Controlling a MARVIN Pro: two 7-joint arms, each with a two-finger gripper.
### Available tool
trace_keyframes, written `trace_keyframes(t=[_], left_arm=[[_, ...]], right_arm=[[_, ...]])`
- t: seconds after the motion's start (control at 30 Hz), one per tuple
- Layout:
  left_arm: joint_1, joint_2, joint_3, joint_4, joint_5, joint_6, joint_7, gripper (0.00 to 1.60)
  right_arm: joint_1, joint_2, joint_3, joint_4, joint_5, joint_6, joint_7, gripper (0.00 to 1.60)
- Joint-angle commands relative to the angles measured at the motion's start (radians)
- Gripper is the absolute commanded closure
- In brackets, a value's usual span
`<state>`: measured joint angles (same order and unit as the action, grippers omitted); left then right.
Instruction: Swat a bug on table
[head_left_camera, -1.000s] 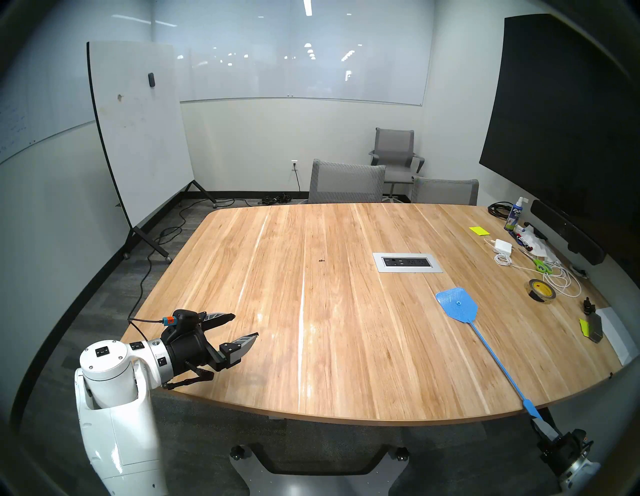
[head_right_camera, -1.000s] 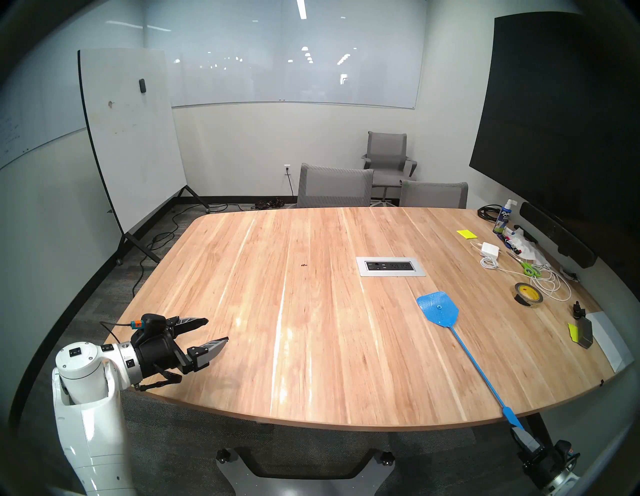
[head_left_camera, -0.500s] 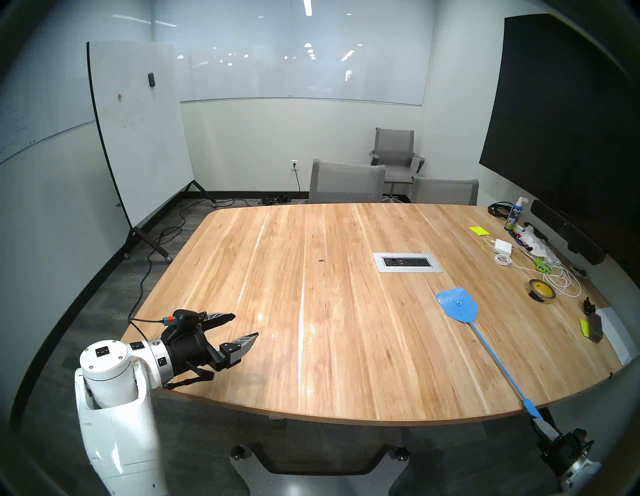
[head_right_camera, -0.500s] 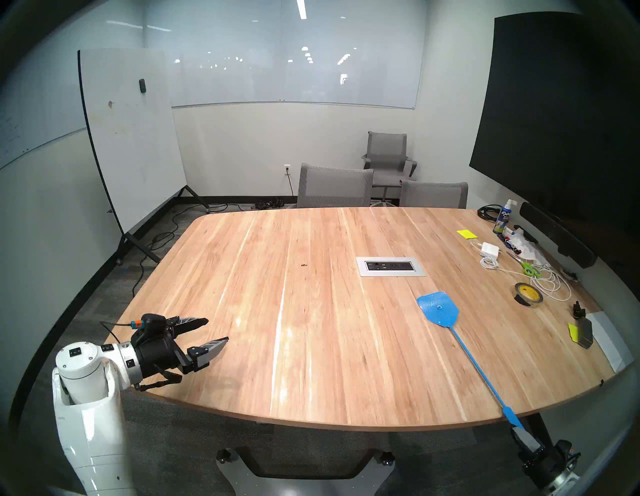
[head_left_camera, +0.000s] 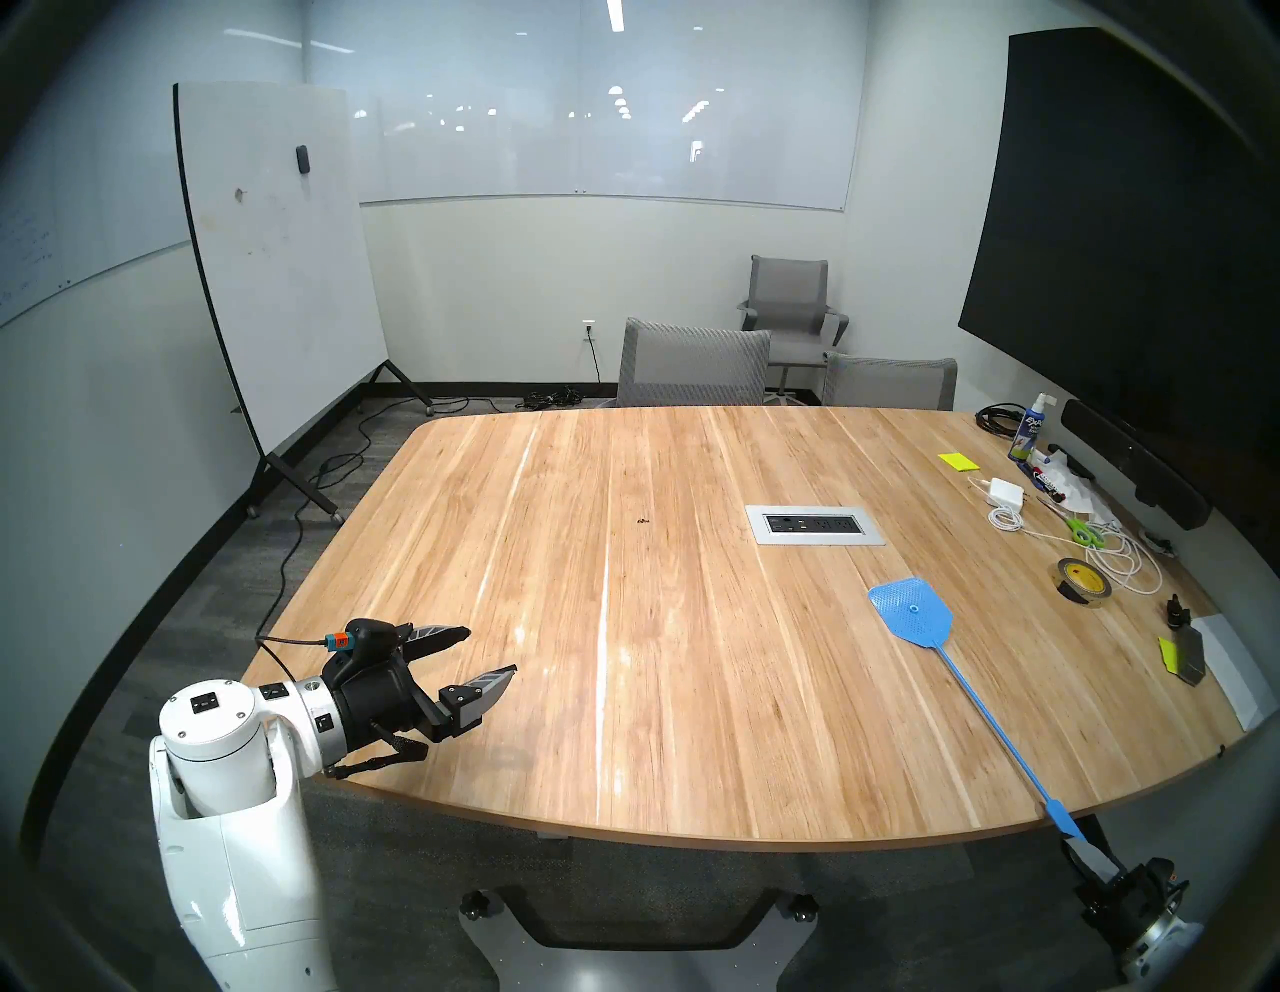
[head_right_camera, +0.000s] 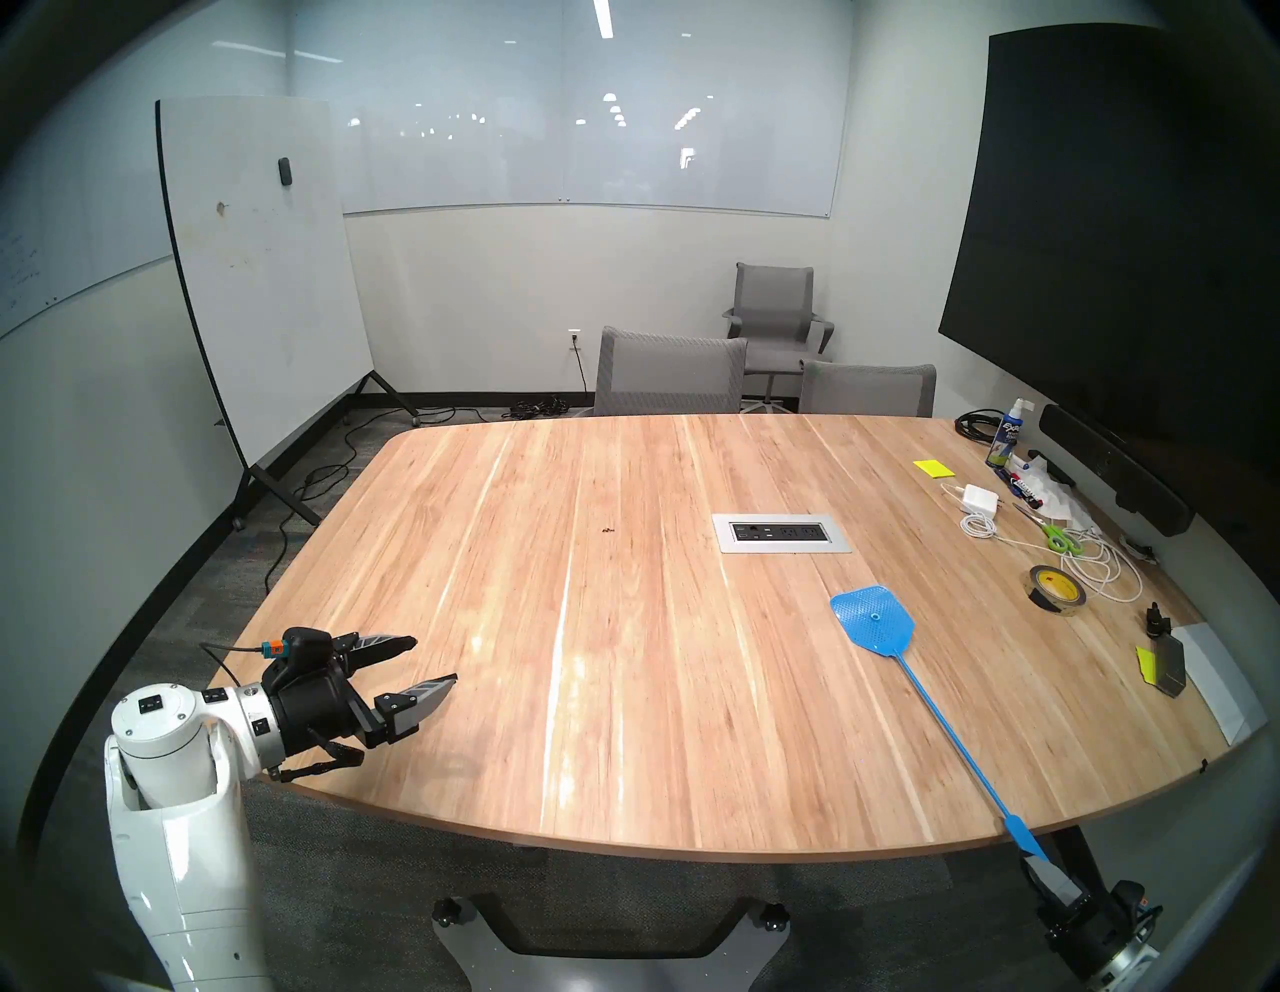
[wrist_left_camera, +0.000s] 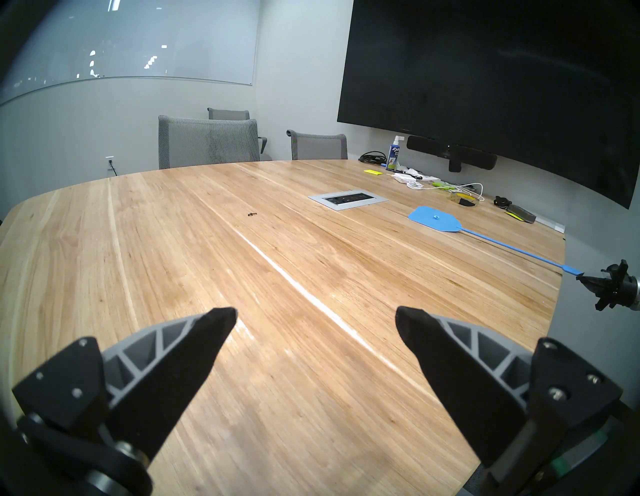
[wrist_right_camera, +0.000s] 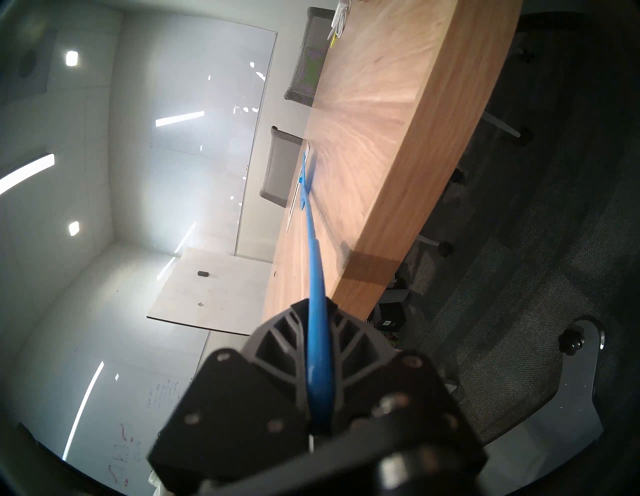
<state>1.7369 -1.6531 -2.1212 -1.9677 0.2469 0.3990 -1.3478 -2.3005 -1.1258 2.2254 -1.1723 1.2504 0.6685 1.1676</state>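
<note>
Mid-desk (head_left_camera: 623, 693), left of the outlet panel (head_left_camera: 815, 524), the bug (head_left_camera: 643, 520) is sitting while the right hand (wrist_right_camera: 318, 311), clamping the swatter (head_left_camera: 913, 613) handle, is needing a leftward swing landing flat; the left hand (head_left_camera: 478, 654) is hanging wide open, empty.

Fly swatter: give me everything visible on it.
The fly swatter is all blue, plastic by the look: a flat perforated head with a small raised hub at its middle, a long thin shaft and a flattened handle end. Its head is over the table, near the silver outlet panel. The handle overhangs the near edge, clamped in the right hand.
</note>
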Motion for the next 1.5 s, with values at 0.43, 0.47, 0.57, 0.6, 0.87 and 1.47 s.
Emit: trace_keyframes(t=[0.43,0.47,0.57,0.6,0.87,1.47], left_arm=[[-0.002,0.003,0.002,-0.013,-0.004,-0.002,-0.002,0.0],[-0.002,0.003,0.002,-0.013,-0.004,-0.002,-0.002,0.0],[-0.002,0.002,0.002,-0.013,-0.003,-0.002,-0.002,0.0],[-0.002,0.003,0.002,-0.013,-0.003,-0.002,-0.002,0.0],[-0.002,0.003,0.002,-0.013,-0.003,-0.002,-0.002,0.0],[-0.002,0.003,0.002,-0.013,-0.003,-0.002,-0.002,0.0]], right_arm=[[-0.079,0.009,0.025,-0.079,0.115,0.027,0.081,1.6],[-0.084,0.008,0.027,-0.086,0.12,0.028,0.078,1.6],[-0.098,0.002,0.03,-0.115,0.133,0.032,0.071,1.6],[-0.103,0.001,0.03,-0.124,0.136,0.033,0.072,1.6],[-0.142,-0.017,0.032,-0.199,0.157,0.033,0.067,1.6],[-0.222,-0.045,0.004,-0.339,0.179,0.036,0.063,1.6]])
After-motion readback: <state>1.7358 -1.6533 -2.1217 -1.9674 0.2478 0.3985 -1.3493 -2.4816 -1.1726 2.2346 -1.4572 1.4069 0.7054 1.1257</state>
